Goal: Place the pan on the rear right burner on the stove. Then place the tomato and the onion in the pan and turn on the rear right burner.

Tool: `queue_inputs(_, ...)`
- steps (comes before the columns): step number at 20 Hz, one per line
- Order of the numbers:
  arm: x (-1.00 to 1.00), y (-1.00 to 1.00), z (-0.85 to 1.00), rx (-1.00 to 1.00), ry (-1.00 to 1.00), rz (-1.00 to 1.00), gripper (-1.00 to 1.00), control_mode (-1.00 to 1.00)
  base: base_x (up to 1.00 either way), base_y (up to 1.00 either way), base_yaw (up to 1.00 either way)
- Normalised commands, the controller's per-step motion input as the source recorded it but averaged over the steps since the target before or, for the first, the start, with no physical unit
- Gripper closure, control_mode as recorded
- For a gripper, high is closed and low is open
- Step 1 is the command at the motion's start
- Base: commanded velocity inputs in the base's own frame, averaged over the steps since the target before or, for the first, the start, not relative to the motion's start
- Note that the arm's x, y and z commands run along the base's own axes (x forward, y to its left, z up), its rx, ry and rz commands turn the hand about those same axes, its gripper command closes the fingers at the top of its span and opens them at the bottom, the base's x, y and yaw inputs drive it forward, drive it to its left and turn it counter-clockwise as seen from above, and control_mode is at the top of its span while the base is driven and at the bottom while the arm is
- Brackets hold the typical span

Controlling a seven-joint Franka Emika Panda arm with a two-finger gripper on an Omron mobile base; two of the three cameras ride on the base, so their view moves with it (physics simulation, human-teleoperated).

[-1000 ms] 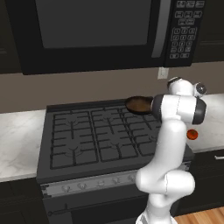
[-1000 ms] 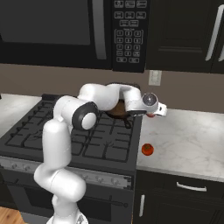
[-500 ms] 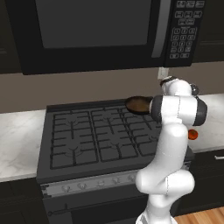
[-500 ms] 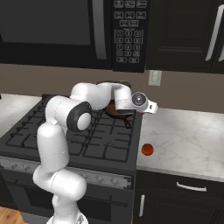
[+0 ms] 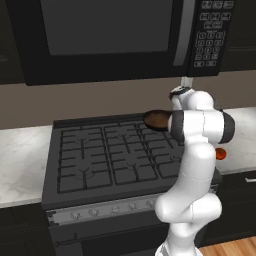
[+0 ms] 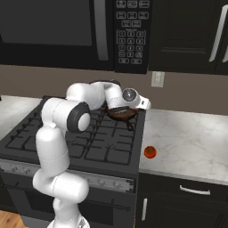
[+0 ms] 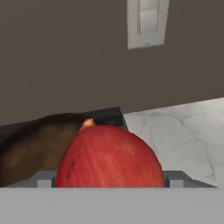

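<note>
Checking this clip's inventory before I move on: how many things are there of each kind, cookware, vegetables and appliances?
Pan: 1
Round red vegetable: 2, this one between the jaws, the other on the counter
Stove: 1
Microwave: 1
Total: 5

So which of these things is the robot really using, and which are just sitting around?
Using: pan, stove, red ball in the claw.
Just sitting around: other red ball beside the stove, microwave, wall switch, marble counter.
</note>
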Motion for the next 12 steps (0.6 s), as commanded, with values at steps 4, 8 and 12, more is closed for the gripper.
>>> queue_inputs(4,0.25,0.34,0.0,0.0,0.0,0.0,1.0,-1.0,0.0,0.0,0.0)
queue_inputs(8,0.29,0.38,0.0,0.0,0.01,0.0,1.0,-1.0,0.0,0.0,0.0)
queue_inputs(12,0.23,0.4,-0.02,0.0,0.02,0.0,1.0,-1.0,0.0,0.0,0.0)
